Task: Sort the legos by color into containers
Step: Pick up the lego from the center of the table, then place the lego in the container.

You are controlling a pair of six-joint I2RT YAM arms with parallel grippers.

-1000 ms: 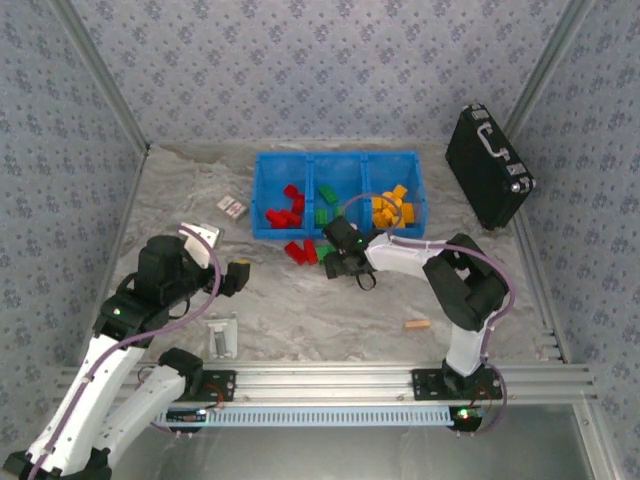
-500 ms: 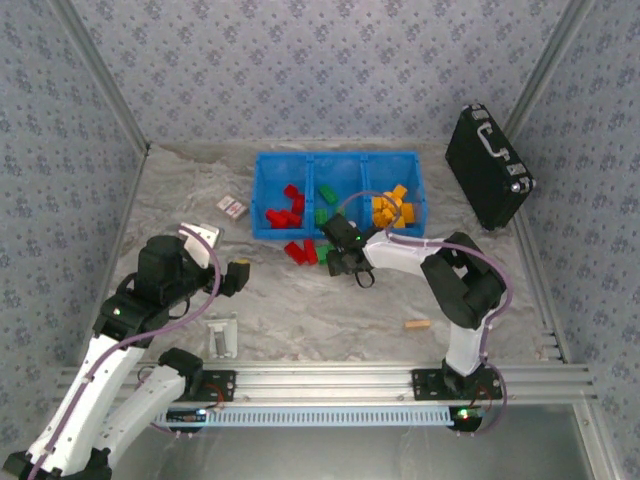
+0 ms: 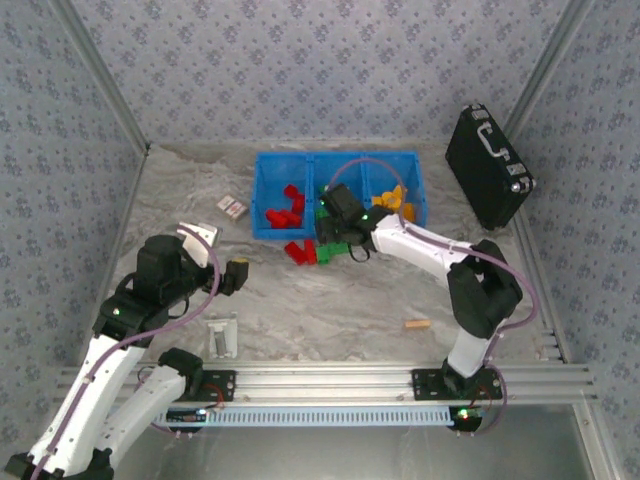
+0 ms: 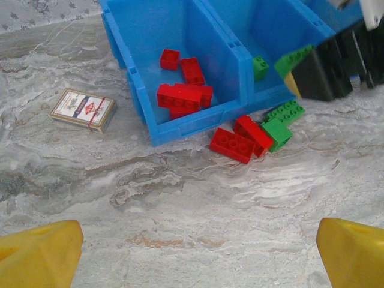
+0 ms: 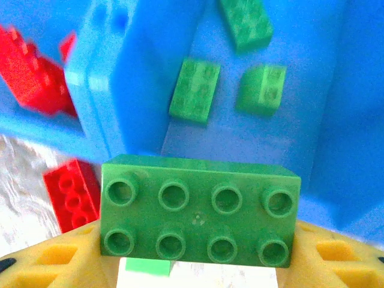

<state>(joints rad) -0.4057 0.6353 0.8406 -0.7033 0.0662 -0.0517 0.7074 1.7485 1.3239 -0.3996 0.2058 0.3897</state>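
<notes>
Green lego [image 5: 200,217], apparently above blue containers' [image 5: 108,90] rim

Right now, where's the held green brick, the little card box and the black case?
green brick [image 5: 200,210], right wrist view, studded top.
card box [image 4: 82,109], left wrist view, printed face.
black case [image 3: 493,185], top view, body.

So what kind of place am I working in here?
Most likely a lab robot test cell: left arm and right arm bolted to an aluminium rail, patterned backdrop walls closing in a marble-look table, and blue bins with toy legos laid out for sorting.
</notes>
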